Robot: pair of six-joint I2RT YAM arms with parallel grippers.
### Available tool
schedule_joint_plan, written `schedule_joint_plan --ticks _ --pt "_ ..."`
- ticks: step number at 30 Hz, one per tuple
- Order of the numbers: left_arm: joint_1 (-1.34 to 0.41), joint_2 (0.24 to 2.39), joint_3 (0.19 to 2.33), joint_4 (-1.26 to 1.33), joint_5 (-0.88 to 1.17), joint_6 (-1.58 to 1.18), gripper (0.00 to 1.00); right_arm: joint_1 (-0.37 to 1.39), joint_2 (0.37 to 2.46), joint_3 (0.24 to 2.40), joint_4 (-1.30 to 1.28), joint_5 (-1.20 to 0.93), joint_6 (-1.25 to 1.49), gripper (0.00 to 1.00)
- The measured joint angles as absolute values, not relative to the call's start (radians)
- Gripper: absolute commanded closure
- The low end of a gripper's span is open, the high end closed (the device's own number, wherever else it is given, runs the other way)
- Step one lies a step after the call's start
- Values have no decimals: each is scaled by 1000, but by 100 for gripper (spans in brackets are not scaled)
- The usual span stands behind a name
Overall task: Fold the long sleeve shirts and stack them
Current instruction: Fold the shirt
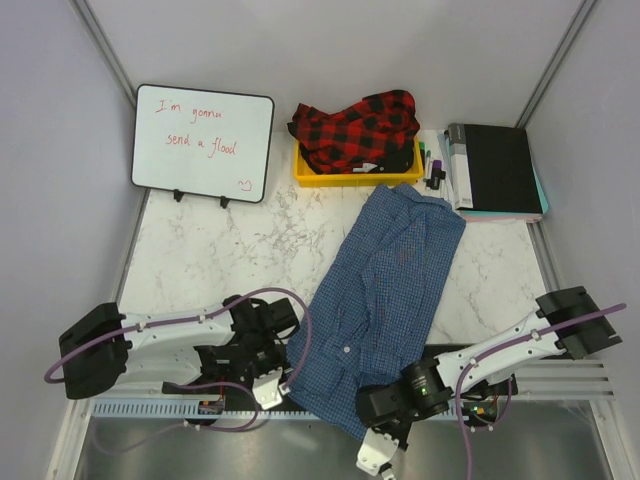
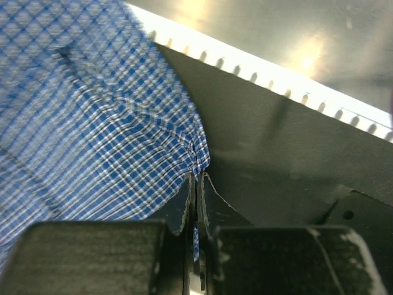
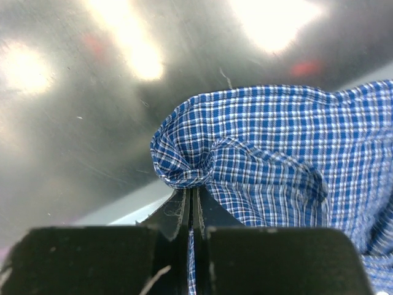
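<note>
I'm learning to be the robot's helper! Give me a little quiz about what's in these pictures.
1. True or false: the red plaid shirt sits bunched in the yellow tray.
2. What is the left pincer shut on? A) the blue shirt B) a sock C) a cup
3. Fill the gap: in the top view, the whiteboard stands to the ___ of the yellow tray.
Key: 1 true; 2 A; 3 left.

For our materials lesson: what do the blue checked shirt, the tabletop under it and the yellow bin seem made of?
Blue checked shirt: thin woven cloth, matt; it bunches and creases. Tabletop: white slab with grey veins, marble or marble-look laminate. Yellow bin: probably plastic, smooth uniform colour.
</note>
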State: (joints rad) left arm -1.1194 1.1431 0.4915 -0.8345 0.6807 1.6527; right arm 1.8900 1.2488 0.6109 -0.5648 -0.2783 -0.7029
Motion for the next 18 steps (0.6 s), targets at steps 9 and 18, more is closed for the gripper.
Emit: schedule_joint_plan --ticks 9,18 --pt "-1072 1086 592 -829 689 1630 98 1869 1143 624 -591 -203 -693 100" --pt "-873 1174 791 -832 751 1628 98 1713 907 638 -654 -100 -702 100"
